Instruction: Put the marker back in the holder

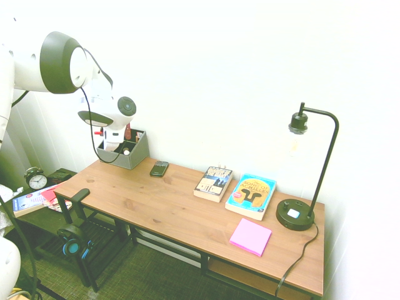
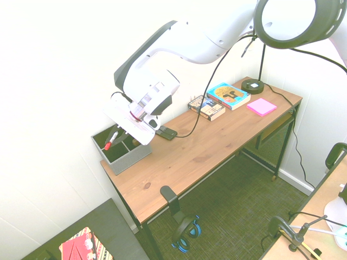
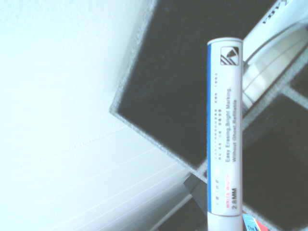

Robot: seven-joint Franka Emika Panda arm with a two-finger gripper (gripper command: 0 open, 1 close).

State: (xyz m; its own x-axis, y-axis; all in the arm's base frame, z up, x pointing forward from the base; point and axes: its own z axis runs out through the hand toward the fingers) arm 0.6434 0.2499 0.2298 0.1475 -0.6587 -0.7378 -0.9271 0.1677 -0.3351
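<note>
**Marker held over the grey holder at the bench's wall corner**

The pincer [image 2: 115,135] is clamped on the marker [image 2: 111,140], which slants down from it with the red cap at the low end, over the holder [image 2: 126,157]. Whether the cap touches anything inside I cannot tell from where I stand. The holder is a small grey box with inner dividers, sitting at the end of the wooden bench [image 1: 181,212], close to the white wall. From the other side of the room the arm's white hand hangs right over the box and hides most of its opening; the marker barely shows there. Up close, the marker's white barrel with a blue stripe and small print stretches out over a dark compartment edged in grey, and another white item lies in a neighbouring one.

Just beside the holder lies a dark phone [image 1: 159,169]. Further along the bench sit two books [image 1: 213,183], one of them blue [image 1: 251,195], then a pink pad of sticky notes [image 1: 250,237] and a black desk lamp [image 1: 296,214] at the far end.
</note>
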